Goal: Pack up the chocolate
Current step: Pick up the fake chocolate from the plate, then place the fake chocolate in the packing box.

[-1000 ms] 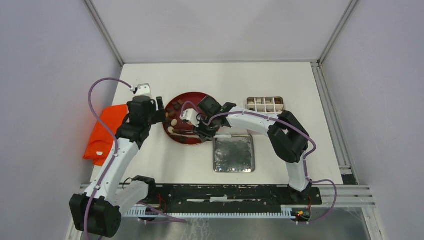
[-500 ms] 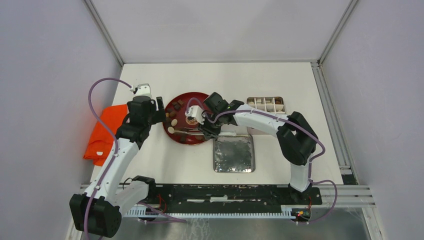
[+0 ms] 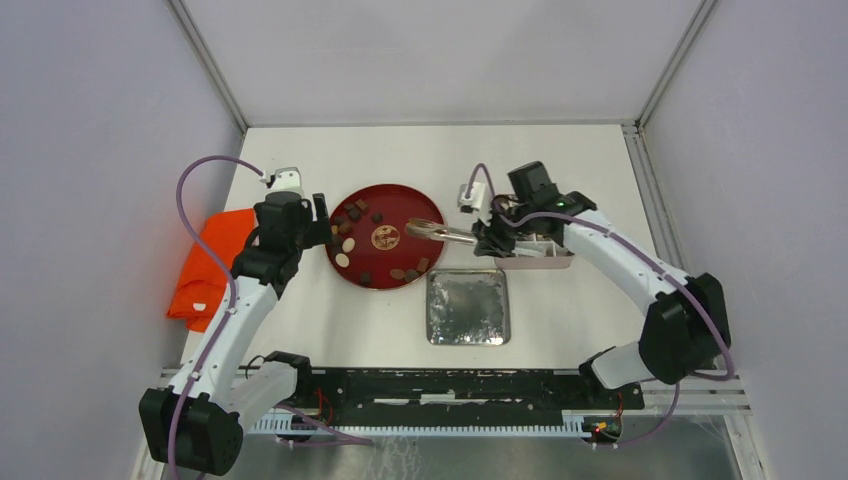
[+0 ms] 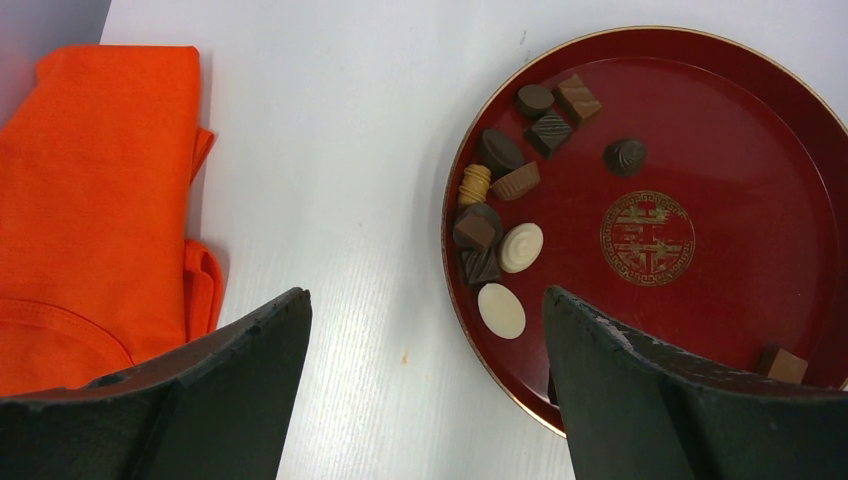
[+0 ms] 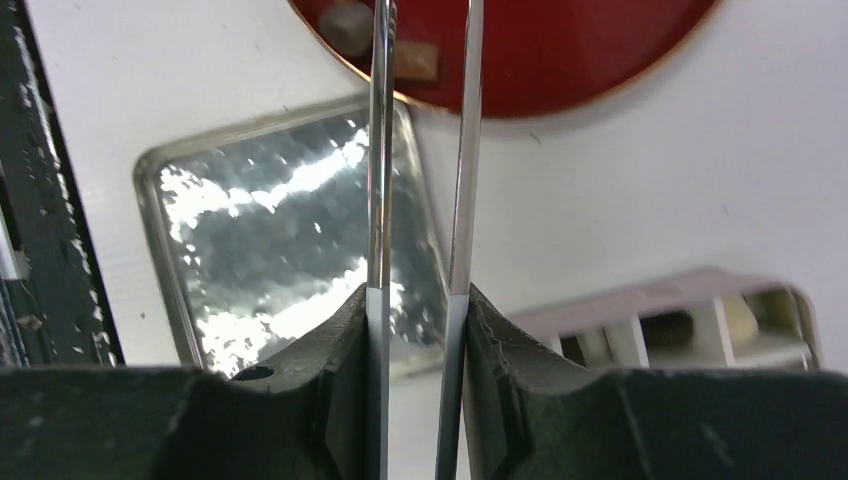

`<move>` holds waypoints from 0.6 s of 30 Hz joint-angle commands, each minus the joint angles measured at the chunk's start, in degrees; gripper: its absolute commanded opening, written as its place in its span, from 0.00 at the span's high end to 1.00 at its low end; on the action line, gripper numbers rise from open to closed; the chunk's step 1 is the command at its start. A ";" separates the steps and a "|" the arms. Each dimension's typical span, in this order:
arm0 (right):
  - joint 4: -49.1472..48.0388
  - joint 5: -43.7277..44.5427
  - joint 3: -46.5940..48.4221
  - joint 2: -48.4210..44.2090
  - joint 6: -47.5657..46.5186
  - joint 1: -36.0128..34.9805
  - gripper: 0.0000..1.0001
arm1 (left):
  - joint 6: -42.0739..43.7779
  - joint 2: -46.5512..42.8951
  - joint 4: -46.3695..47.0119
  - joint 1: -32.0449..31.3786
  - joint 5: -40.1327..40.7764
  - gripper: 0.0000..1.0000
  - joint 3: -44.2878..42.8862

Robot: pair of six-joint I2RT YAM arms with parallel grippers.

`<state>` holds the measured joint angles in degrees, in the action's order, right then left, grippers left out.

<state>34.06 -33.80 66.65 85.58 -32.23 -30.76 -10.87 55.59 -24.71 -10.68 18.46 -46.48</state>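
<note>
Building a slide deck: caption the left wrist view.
Open left hand hovers over the white table, between an orange cloth and a red plate holding scattered chocolates.

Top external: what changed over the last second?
The right gripper, jaws shut on the metal tongs, swung right from over the red plate to the left end of the grid box. The tong tips now reach only the plate's right half. The left gripper, open beside the plate, the metal tray and the orange cloth stayed put.
</note>
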 commanded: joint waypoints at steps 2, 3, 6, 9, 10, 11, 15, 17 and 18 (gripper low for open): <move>6.40 -4.08 -5.10 -10.13 -7.65 11.77 1.00 | 2.48 -1.01 1.86 0.26 -0.43 0.09 0.04; 8.34 -4.52 -5.73 -11.13 -9.52 14.86 1.00 | 2.47 -1.00 1.86 0.22 -0.52 0.09 0.07; 15.57 -4.55 -6.60 -13.26 -16.60 22.70 1.00 | 2.46 -0.72 1.86 0.19 -0.83 0.09 -0.01; 21.21 -3.03 -7.09 -14.19 -24.11 30.33 1.00 | 2.42 -0.56 1.86 0.22 -1.22 0.09 -0.06; 22.77 -2.86 -6.90 -14.06 -26.26 34.05 1.00 | 2.39 -0.48 1.86 0.20 -1.38 0.09 -0.10; 24.91 -2.72 -6.52 -13.72 -28.87 36.28 0.99 | 2.43 -0.38 1.90 0.20 -1.48 0.09 -0.10; 32.07 -1.94 -3.96 -11.33 -38.01 43.69 0.97 | 2.43 -0.30 1.86 0.22 -1.76 0.09 -0.10; 34.40 -1.35 -3.13 -10.25 -41.61 45.60 0.97 | 2.37 -0.27 1.88 0.22 -1.76 0.09 -0.07; 35.06 -0.99 -2.92 -10.03 -42.75 46.06 0.97 | 2.35 -0.25 1.86 0.15 -1.76 0.09 -0.06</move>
<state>61.63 -34.63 60.36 74.41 -63.94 13.23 -10.87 55.57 -24.71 -10.68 17.45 -46.48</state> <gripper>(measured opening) 0.377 0.908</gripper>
